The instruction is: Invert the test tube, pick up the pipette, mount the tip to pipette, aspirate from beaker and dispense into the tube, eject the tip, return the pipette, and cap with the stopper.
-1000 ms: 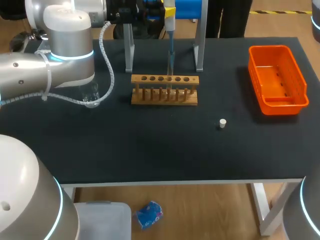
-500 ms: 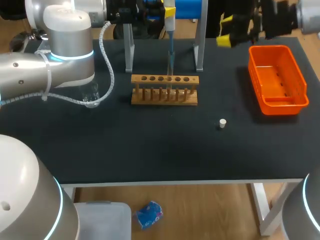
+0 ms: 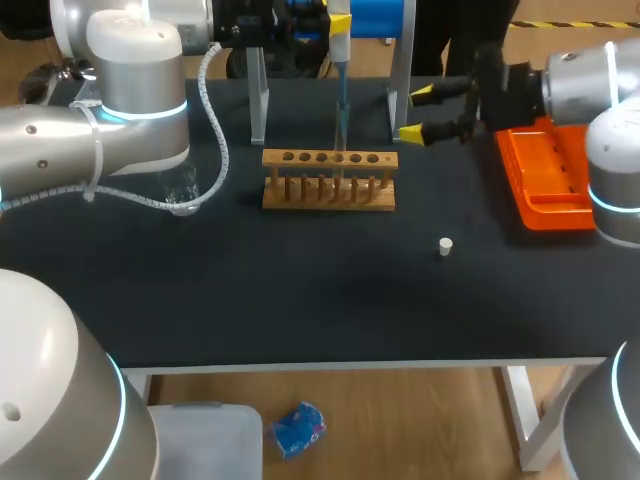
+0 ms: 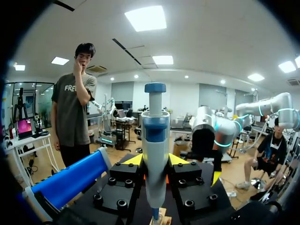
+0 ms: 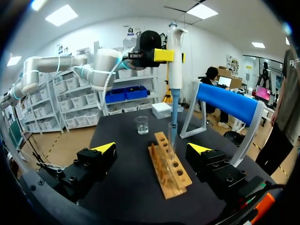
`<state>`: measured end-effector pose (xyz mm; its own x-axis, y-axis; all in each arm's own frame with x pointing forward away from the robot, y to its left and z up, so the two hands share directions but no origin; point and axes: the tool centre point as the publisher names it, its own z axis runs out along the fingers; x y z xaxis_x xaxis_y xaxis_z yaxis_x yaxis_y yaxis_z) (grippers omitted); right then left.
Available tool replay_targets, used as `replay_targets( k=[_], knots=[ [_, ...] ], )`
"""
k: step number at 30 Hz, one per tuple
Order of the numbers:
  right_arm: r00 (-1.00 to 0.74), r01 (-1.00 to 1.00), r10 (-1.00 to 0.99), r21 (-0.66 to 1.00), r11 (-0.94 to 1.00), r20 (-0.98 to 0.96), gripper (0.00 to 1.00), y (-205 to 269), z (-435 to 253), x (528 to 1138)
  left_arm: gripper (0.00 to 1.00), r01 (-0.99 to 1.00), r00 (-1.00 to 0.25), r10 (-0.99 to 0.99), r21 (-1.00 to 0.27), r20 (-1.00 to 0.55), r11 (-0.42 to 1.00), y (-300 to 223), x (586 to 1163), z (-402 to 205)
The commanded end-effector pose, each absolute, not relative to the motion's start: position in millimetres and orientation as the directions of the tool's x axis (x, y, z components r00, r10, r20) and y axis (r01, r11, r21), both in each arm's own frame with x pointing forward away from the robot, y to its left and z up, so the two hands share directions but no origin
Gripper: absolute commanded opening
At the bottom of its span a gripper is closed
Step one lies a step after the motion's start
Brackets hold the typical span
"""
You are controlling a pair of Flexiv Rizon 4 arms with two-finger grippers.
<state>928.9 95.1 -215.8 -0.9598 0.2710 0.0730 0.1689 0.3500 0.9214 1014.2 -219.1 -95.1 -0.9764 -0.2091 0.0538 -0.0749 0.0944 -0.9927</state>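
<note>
Head view, pipette [image 3: 341, 70]: upright in my left gripper [image 3: 340, 25], over the rack [image 3: 330, 190].
Head view, right gripper [image 3: 418, 114]: fingers apart, empty, beside rack; stopper [image 3: 446, 245] on table.
Left wrist view: both fingers clamp the pipette.
Right wrist view: pipette tip inside test tube [image 5: 171, 138].

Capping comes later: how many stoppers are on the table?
1: the white stopper sits on the table, nearer the camera and right of the wooden rack. No others show.

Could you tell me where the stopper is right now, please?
In the head view the stopper sits on the table, right of centre, front-right of the rack and left of the orange bin.
</note>
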Motion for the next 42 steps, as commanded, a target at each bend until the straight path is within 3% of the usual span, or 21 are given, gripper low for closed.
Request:
replay_targets(
  k=[1,32,42],
  knots=[
    [-0.961,0.171,0.264,0.919,0.357,0.076,1.00,109.0,-225.8,944.8,0.00,-0.076,-0.976,-0.210,-0.992,0.055,0.097,-219.5,1014.1,-94.3],
    [-0.961,0.163,0.272,0.910,0.382,0.058,1.00,121.9,-230.3,959.7,0.00,-0.076,-0.976,-0.210,-0.992,0.055,0.097,-219.5,1014.1,-94.3],
    [-0.961,0.163,0.272,0.910,0.382,0.058,1.00,121.9,-230.3,959.7,0.00,-0.070,-0.982,-0.185,-0.985,0.041,0.156,-227.3,1016.0,-87.6]
  ],
)
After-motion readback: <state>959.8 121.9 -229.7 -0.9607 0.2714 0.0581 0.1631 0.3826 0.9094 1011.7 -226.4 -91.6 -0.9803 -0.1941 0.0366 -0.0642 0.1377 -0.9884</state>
